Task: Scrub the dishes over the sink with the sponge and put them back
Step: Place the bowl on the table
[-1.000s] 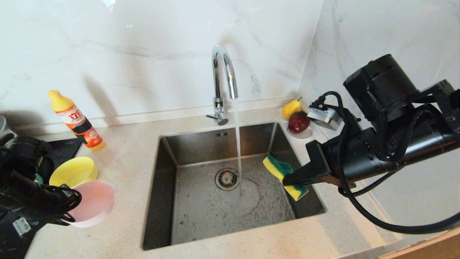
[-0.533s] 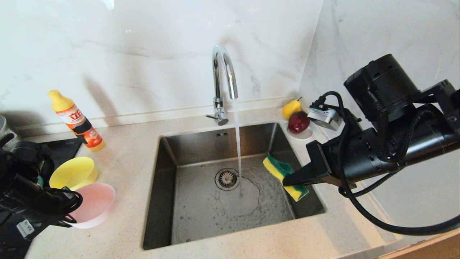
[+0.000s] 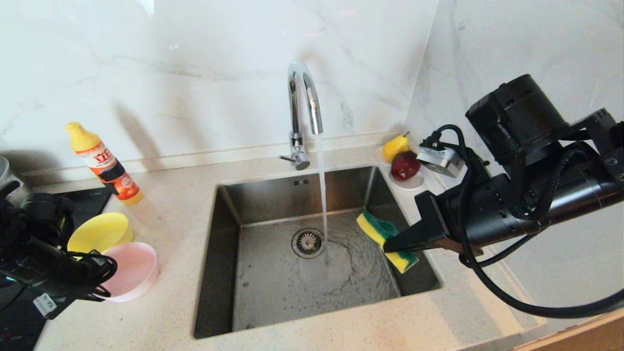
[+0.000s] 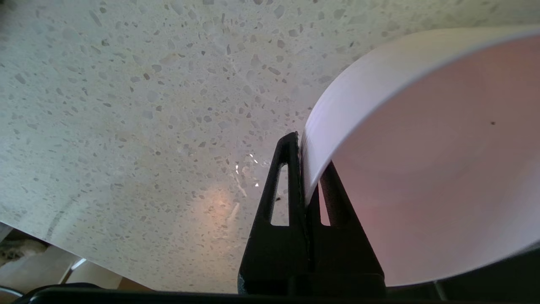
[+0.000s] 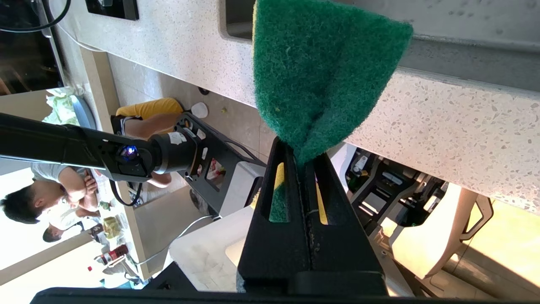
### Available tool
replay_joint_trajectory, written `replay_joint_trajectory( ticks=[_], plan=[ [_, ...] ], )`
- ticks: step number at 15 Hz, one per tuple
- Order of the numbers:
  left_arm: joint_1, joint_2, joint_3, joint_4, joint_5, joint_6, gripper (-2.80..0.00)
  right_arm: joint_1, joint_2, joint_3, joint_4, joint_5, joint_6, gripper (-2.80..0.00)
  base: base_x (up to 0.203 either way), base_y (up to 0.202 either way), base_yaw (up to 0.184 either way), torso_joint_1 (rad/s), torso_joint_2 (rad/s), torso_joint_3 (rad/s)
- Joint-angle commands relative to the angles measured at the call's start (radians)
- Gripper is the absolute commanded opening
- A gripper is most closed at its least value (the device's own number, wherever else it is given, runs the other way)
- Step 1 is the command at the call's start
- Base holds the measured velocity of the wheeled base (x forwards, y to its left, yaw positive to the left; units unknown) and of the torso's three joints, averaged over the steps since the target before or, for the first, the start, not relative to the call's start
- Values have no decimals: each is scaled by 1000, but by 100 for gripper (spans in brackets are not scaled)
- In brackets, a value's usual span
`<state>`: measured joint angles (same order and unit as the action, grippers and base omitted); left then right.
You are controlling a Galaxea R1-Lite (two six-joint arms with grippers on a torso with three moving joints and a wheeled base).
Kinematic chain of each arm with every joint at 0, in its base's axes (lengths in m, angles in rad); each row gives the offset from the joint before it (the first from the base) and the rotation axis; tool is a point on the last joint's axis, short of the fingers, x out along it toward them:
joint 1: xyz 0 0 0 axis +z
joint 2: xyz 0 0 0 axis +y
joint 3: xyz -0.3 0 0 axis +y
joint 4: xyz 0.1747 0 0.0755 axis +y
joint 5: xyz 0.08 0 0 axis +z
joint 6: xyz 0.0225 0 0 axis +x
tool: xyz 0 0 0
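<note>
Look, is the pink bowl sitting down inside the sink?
No, the pink bowl is over the counter beside the sink, its rim pinched by the left gripper.

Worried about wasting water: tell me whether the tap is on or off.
On. In the head view a steady stream falls from the faucet spout into the sink beside the drain, and water ripples across the basin floor there.

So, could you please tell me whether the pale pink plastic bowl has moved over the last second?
Yes, slightly: the pale pink plastic bowl has shifted towards the back wall and the yellow detergent bottle.
</note>
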<state>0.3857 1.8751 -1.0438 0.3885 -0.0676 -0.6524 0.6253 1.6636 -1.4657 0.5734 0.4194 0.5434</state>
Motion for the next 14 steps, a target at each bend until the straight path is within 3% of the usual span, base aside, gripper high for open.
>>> replay_joint_trajectory(
  ticks=[1, 2, 3, 12, 13, 14],
  plan=[
    [2, 19, 1, 3, 2, -4, -280, 1, -2, 1, 3, 2, 3, -280, 0, 0, 0, 0, 0, 0],
    [2, 19, 1, 3, 3, -3, -280, 1, 1, 1, 3, 2, 3, -280, 0, 0, 0, 0, 0, 0],
    [2, 15, -1, 3, 3, -3, 0, 1, 0, 1, 3, 2, 3, -280, 0, 0, 0, 0, 0, 0],
    [2, -268, -69, 26, 3, 11, 0, 1, -8, 7, 3, 1, 3, -280, 0, 0, 0, 0, 0, 0],
    [1, -308, -83, 37, 3, 46, -280, 1, -8, 6, 3, 1, 3, -280, 0, 0, 0, 0, 0, 0],
    [0, -347, -92, 39, 0, 113, -280, 1, -12, 5, 3, -1, 3, -280, 0, 0, 0, 0, 0, 0]
  ],
)
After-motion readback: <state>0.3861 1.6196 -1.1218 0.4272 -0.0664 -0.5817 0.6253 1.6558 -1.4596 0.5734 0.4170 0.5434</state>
